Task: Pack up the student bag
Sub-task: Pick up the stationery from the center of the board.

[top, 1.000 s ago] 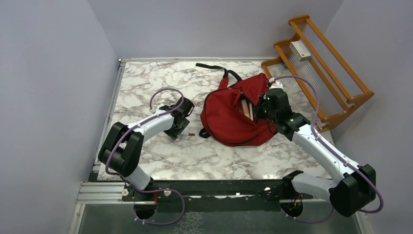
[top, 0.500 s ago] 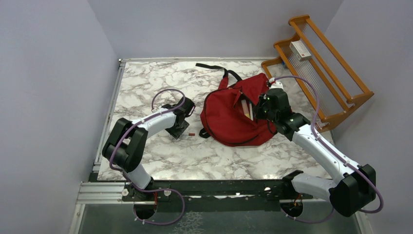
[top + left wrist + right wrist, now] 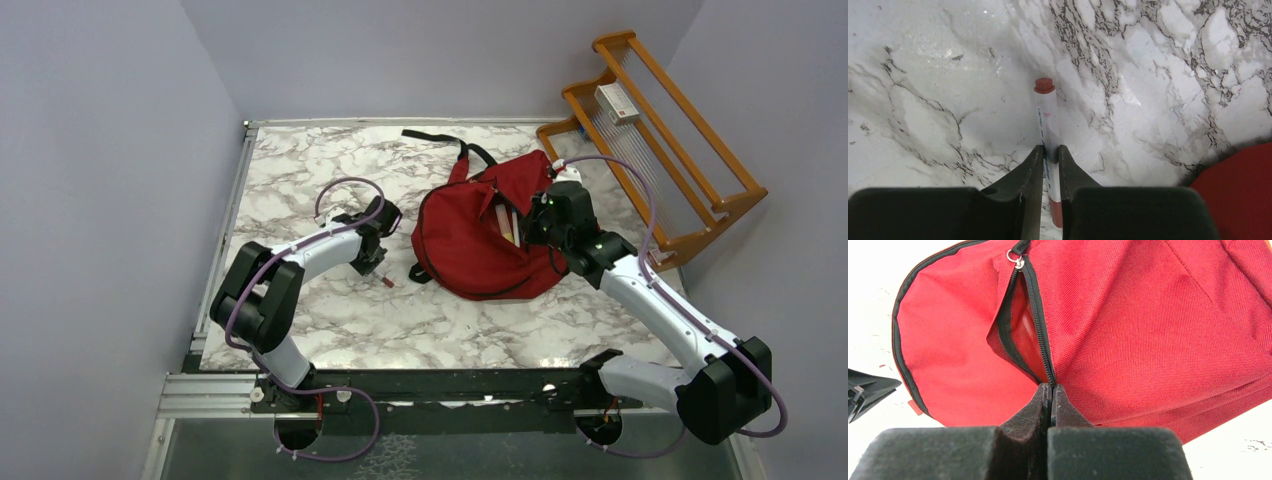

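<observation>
The table (image 3: 300, 170) is bare marble to the left of and in front of the bag (image 3: 470, 240); walls close it in at the left and the back, and a wooden rack (image 3: 722, 212) leans at the far right corner; the bag lies right of the middle, its black strap (image 3: 440, 140) trailing toward the back edge.

The left gripper (image 3: 1050, 150) is down on the marble just left of the bag, its jaws narrowed onto the white barrel of a pen (image 3: 1046, 115) with a red cap (the small blue print along the barrel is too fine to read); the small box (image 3: 617, 103) on the rack bears a label, also unreadable.

The right gripper (image 3: 1050, 387) is pinched fully together on the edge of the bag's open zip (image 3: 1035, 315).
</observation>
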{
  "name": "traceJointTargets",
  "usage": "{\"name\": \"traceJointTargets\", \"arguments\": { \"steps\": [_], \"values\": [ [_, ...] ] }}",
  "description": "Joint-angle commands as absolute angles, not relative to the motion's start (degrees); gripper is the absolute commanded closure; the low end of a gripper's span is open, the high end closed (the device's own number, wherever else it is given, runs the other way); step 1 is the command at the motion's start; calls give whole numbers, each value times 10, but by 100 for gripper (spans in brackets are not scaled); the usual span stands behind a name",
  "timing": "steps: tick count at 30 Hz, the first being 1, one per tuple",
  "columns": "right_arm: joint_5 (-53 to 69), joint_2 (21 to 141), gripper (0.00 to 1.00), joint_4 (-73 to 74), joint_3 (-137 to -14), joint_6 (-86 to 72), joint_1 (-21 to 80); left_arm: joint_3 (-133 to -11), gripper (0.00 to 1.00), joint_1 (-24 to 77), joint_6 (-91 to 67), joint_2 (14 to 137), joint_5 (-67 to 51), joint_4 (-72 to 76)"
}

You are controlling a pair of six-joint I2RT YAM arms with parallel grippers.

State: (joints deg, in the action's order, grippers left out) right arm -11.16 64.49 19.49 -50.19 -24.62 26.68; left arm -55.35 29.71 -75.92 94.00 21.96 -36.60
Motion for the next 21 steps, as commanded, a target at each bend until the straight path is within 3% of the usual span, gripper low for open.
{"name": "traceJointTargets", "arguments": {
  "steps": [1,10,14,21],
  "values": [
    [-113,641,100,200,-503,-252,271,-548,86,294,-696,934,260,-335],
    [-112,641,100,198,-503,-252,271,-629,87,277,-368,1000,163,-280],
    [-112,639,100,200,-502,-253,271,-643,87,264,-307,1028,104,-277],
    [-122,634,100,206,-501,-250,271,-646,86,258,-269,1050,102,-276]
  ]
}}
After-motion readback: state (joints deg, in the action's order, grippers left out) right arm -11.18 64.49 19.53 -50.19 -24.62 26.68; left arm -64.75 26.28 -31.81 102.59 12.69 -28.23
